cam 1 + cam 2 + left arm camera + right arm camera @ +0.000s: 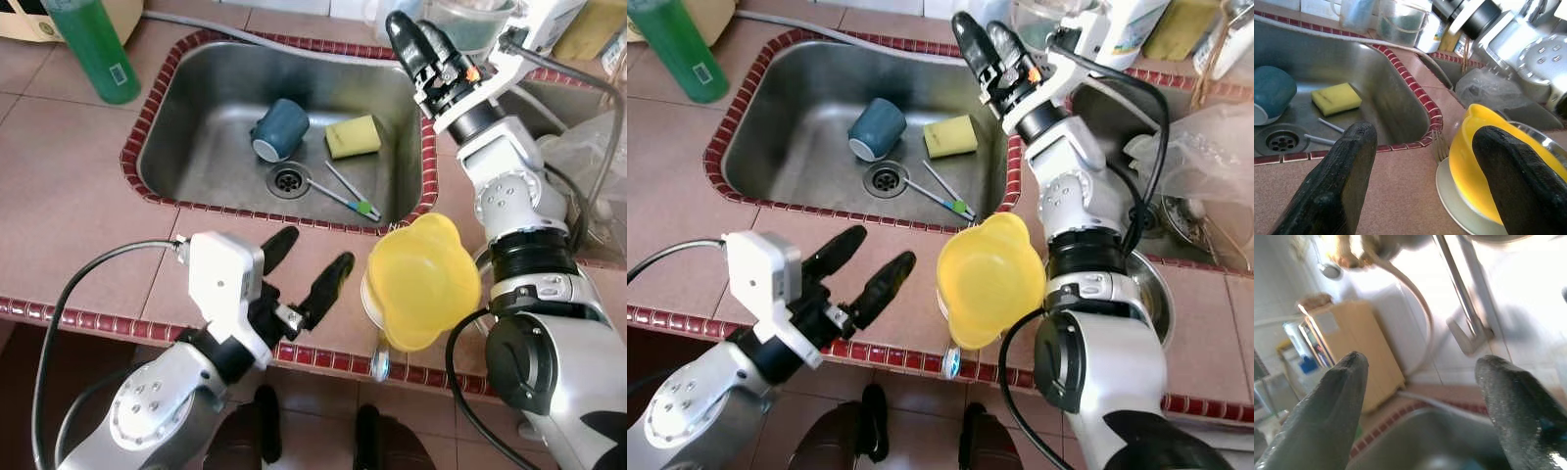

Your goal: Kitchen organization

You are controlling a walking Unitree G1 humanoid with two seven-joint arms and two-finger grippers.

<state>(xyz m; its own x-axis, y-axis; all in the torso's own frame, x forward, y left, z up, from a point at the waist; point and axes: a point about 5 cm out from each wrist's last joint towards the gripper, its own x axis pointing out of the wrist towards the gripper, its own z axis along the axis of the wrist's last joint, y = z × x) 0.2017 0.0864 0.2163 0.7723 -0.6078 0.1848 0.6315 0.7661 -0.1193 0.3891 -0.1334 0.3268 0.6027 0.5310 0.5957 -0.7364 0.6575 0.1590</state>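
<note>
Left eye view has the left gripper (312,257) low over the tiled tabletop (69,196), jaws spread wide and holding nothing, just beside a yellow bowl (423,279) that sits on a white plate (1449,196). Raised over the sink's (196,108) far right corner, the right gripper (980,39) also has its jaws apart and empty. In the basin lie a blue mug (279,128) on its side, a yellow sponge (353,136) and two thin sticks near the drain. A green bottle (90,44) stands on the tabletop, left of the sink.
</note>
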